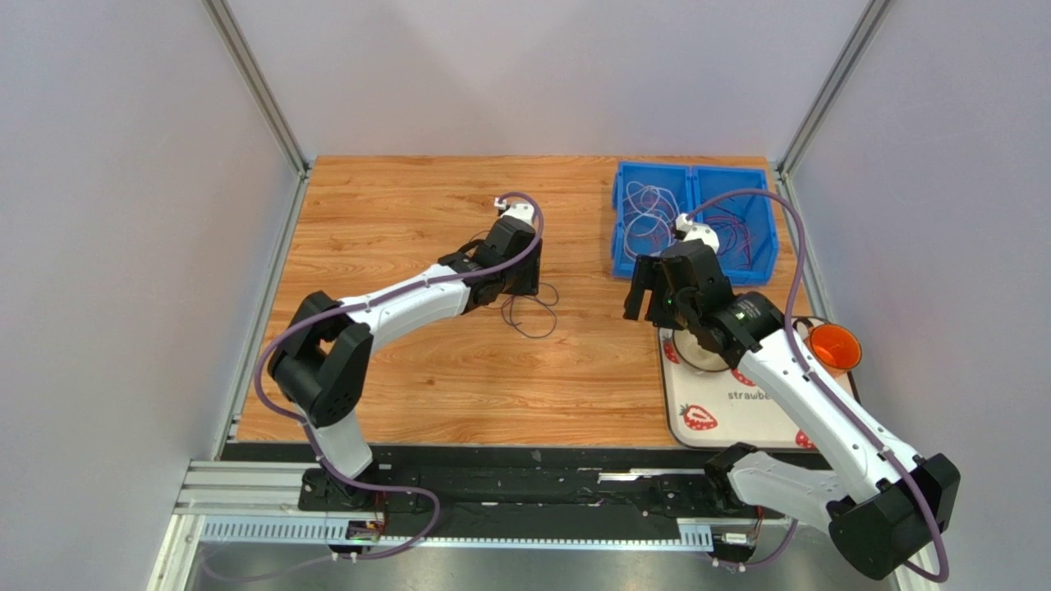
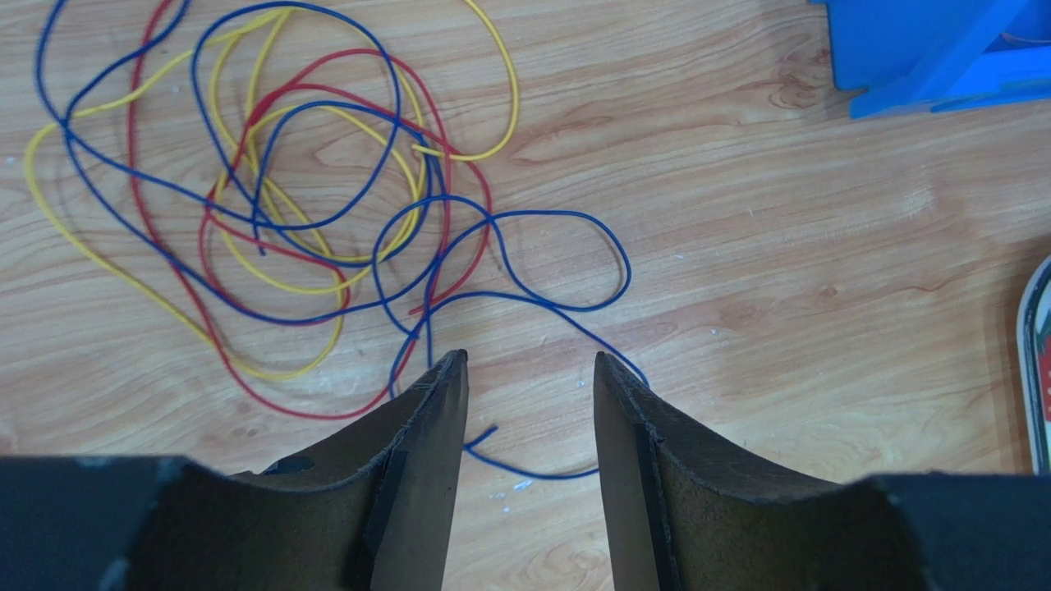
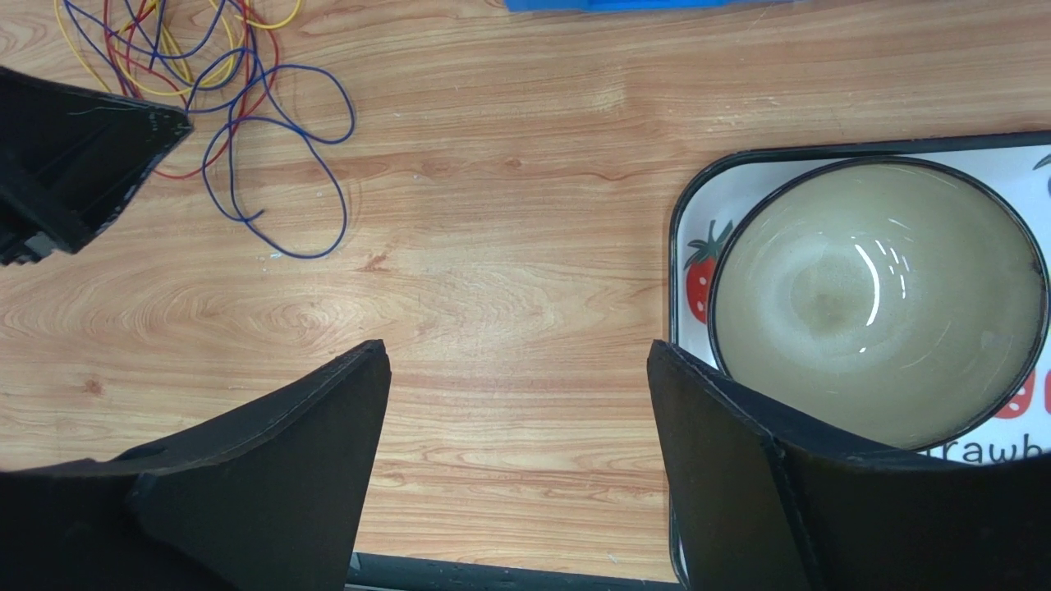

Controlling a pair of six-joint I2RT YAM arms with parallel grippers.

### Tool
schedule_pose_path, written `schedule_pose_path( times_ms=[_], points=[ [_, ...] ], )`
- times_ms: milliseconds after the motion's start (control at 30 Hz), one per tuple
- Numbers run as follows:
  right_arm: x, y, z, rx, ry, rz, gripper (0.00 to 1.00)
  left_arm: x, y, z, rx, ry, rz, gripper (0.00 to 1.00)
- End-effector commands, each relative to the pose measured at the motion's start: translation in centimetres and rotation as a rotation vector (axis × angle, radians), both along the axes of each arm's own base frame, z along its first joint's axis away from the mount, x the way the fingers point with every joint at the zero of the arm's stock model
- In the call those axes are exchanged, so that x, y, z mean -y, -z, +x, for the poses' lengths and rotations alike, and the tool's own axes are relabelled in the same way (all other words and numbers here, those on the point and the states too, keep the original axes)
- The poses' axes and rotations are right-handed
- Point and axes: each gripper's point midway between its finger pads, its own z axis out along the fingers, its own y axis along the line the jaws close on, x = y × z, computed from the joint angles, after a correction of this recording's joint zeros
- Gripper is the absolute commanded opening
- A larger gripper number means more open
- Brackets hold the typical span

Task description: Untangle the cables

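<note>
Closer, left wrist shows cables red, yellow, blue; overhead, dark.

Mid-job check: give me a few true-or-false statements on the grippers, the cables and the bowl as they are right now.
1. The left gripper stands open, with the end of a blue cable lying between its fingers. True.
2. The right gripper holds a cable. False: it is open and empty above the wooden table.
3. The tangle mixes blue, red and yellow cables. True.
4. The bowl sits in the blue bin. False: it sits on the strawberry tray; the bin holds loose cables.
</note>
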Motion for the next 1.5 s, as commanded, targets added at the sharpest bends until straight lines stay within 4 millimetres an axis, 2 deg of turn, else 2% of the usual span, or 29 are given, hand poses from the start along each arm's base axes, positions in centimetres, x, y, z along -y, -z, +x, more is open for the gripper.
schedule_pose_path(
  times_ms=[0, 233, 300, 333, 500, 700, 933, 1100, 1200, 1233, 1300, 1333, 1433, 1467],
  points=[
    [0.8, -0.6, -0.3, 0.029, 0.006, -0.024, 0.81, 1.5, 0.3, 1.0, -0.019, 0.016, -0.022, 0.51],
    [1.4, -0.7, -0.9, 0.037, 0.000, -0.041, 0.81, 2.8, 3.5, 2.7, -0.071, -0.013, 0.017, 0.49],
    [1.6, -0.8, -1.0, 0.040, 0.001, -0.046, 0.82, 3.0, 3.7, 3.1, -0.075, -0.019, 0.020, 0.47],
    [1.7, -0.8, -1.0, 0.043, 0.005, -0.046, 0.82, 2.9, 4.5, 3.2, -0.089, -0.026, 0.034, 0.47],
    [1.8, -0.8, -1.0, 0.045, -0.001, -0.053, 0.82, 2.2, 6.1, 3.4, -0.110, -0.073, 0.068, 0.44],
    [1.6, -0.5, -0.8, 0.036, -0.005, -0.058, 0.82, 2.2, 7.1, 3.6, -0.124, -0.074, 0.064, 0.43],
    [1.4, 0.0, -0.6, 0.022, -0.007, -0.062, 0.82, 2.6, 7.6, 3.7, -0.124, -0.065, 0.059, 0.37],
    [1.4, 0.0, -0.7, 0.024, -0.006, -0.058, 0.82, 2.6, 7.9, 4.1, -0.124, -0.069, 0.062, 0.27],
    [1.4, 0.1, -0.8, 0.020, -0.005, -0.056, 0.82, 3.0, 7.4, 4.3, -0.115, -0.053, 0.056, 0.11],
    [1.4, 0.2, -0.9, 0.017, -0.004, -0.056, 0.82, 3.1, 7.1, 4.5, -0.111, -0.049, 0.052, 0.02],
    [1.5, 0.2, -1.0, 0.016, -0.003, -0.053, 0.82, 3.2, 6.0, 4.4, -0.105, -0.037, 0.048, 0.00],
    [1.5, 0.2, -1.0, 0.015, -0.004, -0.055, 0.82, 3.4, 4.3, 4.5, -0.084, -0.033, 0.029, 0.00],
    [1.6, -0.3, -1.1, 0.028, 0.003, -0.048, 0.81, 3.3, 1.4, 3.9, -0.063, -0.011, 0.000, 0.00],
    [1.6, -0.5, -1.1, 0.031, 0.004, -0.045, 0.82, 3.2, -1.3, 3.6, -0.031, 0.001, -0.029, 0.00]
  ],
)
